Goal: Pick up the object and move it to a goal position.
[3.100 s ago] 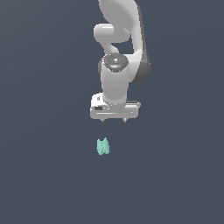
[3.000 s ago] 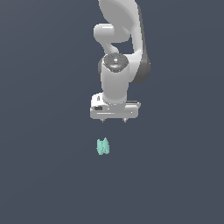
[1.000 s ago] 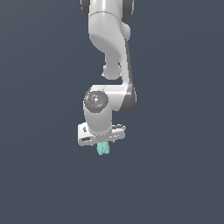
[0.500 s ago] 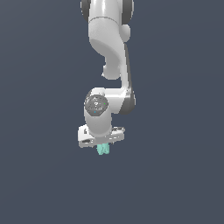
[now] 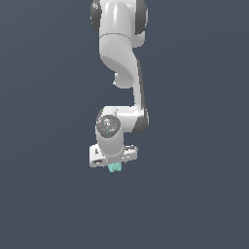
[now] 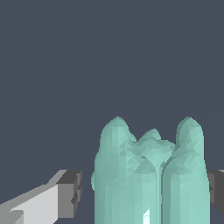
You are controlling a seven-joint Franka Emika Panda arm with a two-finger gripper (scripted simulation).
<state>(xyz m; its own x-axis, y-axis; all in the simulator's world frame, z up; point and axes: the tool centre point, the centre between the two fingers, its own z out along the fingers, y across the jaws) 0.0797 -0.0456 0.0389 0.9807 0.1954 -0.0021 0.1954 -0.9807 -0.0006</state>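
The object is a small pale teal lumpy thing. Only its lower part shows below the white gripper in the exterior view. In the wrist view the object fills the space between the two fingers, with rounded lobes standing up. One dark finger pad stands a narrow gap away from the object's side. The other pad sits right at its opposite side. The gripper straddles the object and reads as open.
The white arm rises from the gripper toward the top of the exterior view. All around is a plain dark grey-blue ground with no other objects in sight.
Since three seconds ago the arm has swung down and toward the exterior view's left onto the object. Over the last second the gripper sank further, covering more of the object.
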